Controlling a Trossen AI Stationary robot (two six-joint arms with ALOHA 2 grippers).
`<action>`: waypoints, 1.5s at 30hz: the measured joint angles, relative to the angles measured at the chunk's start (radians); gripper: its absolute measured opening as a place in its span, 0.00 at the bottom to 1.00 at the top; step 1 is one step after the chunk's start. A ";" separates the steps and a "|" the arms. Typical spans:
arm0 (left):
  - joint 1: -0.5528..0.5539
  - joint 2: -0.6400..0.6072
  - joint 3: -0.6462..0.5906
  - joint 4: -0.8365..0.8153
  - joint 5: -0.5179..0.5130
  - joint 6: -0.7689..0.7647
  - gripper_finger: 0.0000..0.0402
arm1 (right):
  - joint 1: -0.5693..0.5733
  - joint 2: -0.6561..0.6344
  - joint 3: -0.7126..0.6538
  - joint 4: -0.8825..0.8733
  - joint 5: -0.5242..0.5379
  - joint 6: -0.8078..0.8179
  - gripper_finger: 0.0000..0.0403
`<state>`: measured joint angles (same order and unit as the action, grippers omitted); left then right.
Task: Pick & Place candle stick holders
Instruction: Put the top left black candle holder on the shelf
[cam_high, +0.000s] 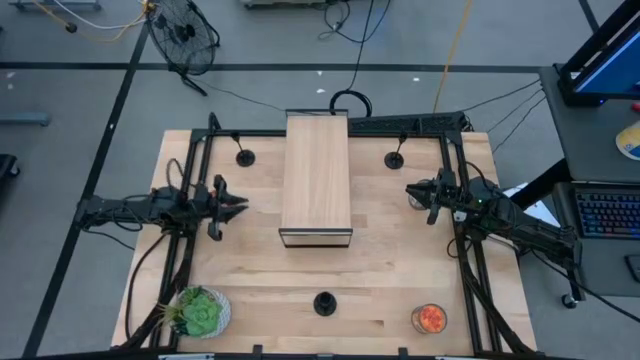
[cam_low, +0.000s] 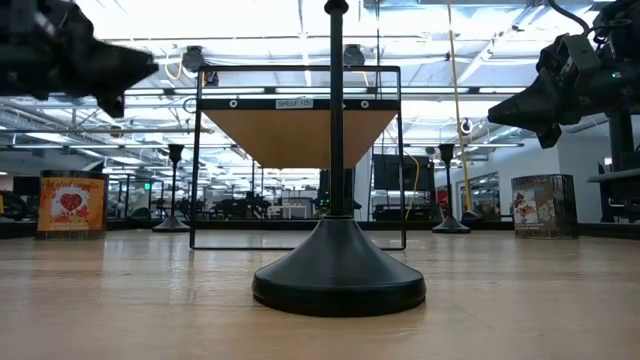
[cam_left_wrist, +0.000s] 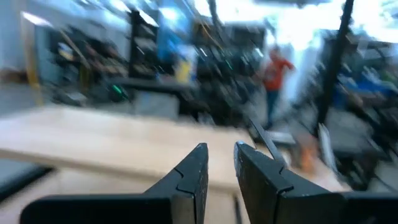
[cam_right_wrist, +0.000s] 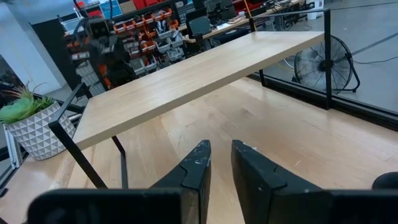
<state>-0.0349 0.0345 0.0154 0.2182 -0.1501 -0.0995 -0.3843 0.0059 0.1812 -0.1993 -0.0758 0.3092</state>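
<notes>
Three small black candle stick holders stand upright on their round bases on the wooden table: one far left (cam_high: 243, 157), one far right (cam_high: 395, 159), one near the front edge (cam_high: 324, 303), which looms large in the low view (cam_low: 338, 270). My left gripper (cam_high: 238, 205) hovers at the table's left side, pointing toward the middle, its fingers (cam_left_wrist: 221, 152) a narrow gap apart with nothing between them. My right gripper (cam_high: 412, 190) hovers at the right side and also points inward. Its fingers (cam_right_wrist: 221, 149) are likewise slightly apart and hold nothing.
A raised wooden shelf on a thin black frame (cam_high: 316, 180) stands in the table's middle between the two arms. A potted green plant (cam_high: 200, 312) sits at the near left corner, a small jar with orange contents (cam_high: 429, 318) at the near right.
</notes>
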 joint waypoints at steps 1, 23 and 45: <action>0.000 0.000 0.000 0.037 -0.041 0.000 0.22 | 0.000 0.000 0.000 0.000 0.000 0.000 0.14; 0.001 0.270 0.437 -0.264 -0.411 0.071 0.22 | 0.000 0.000 0.000 0.000 -0.003 0.000 0.14; 0.363 0.837 0.909 -0.803 -0.321 -0.207 0.22 | 0.000 0.000 0.000 0.000 -0.004 0.000 0.14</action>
<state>0.3276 0.8716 0.9241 -0.5852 -0.4712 -0.3069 -0.3843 0.0055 0.1810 -0.1993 -0.0795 0.3092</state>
